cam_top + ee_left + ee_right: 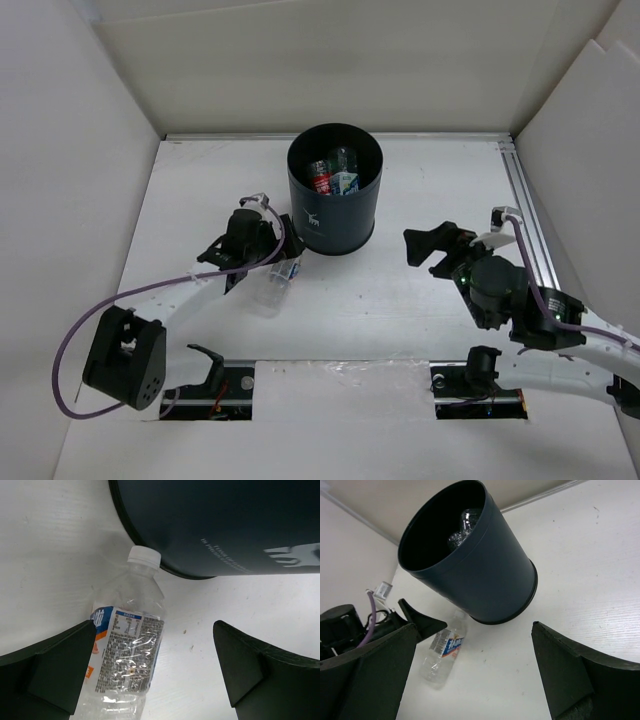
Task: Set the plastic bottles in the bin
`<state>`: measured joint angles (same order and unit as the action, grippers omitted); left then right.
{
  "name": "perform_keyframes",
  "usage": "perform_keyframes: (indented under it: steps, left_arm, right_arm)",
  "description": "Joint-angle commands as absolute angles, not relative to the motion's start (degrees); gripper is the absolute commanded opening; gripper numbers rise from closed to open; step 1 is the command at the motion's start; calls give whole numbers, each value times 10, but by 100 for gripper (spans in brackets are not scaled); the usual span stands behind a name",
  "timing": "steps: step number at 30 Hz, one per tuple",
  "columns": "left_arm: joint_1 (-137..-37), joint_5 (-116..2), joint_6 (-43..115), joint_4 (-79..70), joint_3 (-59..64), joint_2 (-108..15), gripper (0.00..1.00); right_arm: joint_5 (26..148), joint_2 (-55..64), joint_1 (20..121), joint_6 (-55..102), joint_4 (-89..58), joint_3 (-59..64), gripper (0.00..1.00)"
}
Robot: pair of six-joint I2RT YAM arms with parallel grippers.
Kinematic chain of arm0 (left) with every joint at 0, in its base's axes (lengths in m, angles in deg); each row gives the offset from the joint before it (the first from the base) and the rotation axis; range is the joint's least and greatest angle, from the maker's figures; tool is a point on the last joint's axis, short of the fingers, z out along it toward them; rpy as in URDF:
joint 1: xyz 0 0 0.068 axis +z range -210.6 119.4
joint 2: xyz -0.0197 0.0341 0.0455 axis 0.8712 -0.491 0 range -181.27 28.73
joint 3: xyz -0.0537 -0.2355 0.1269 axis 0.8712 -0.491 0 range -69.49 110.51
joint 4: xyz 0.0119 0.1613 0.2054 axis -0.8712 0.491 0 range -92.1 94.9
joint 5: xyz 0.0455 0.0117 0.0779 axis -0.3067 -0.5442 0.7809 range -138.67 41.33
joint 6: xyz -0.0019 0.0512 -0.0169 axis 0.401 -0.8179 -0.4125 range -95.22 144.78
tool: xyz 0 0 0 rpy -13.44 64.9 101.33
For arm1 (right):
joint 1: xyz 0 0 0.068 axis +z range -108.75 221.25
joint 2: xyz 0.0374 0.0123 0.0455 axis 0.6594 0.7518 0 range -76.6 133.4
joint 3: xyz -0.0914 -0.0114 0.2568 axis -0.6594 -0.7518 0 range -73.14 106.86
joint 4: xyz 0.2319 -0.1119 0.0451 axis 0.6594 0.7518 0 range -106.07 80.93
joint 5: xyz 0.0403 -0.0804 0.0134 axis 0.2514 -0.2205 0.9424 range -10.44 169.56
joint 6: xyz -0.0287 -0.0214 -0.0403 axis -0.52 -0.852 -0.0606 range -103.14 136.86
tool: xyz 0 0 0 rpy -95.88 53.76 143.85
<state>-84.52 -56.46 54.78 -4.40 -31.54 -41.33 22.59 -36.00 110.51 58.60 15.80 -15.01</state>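
Note:
The dark navy bin stands upright at the back middle of the table. It holds a red-label bottle and a blue-white-label bottle. One clear bottle with a blue-white label lies on the table left of the bin's base, its white cap toward the bin. My left gripper is open and hovers over this bottle. In the left wrist view the bottle lies against the left finger, with the bin just beyond. My right gripper is open and empty right of the bin. Its view shows the bin and the bottle.
White walls enclose the table on three sides. An aluminium rail runs along the right edge. The left arm's purple cable loops over the table's left part. The arm bases sit at the near edge.

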Motion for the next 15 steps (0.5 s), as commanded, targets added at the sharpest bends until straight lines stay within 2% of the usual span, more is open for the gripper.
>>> perform_keyframes:
  steps: [1,10,15]
  left_arm:
    - [-846,-577,565,-119,-339,-435,100]
    - [-886,-512,565,-148,-354,-503,98]
    - [-957,-433,577,-108,-334,-543,83]
  right_arm:
    - [230,-374,1108,572,138,-157,100]
    - [242,-400,1108,572,138,-168,100]
    - [247,-386,1108,578,153,-157,100]
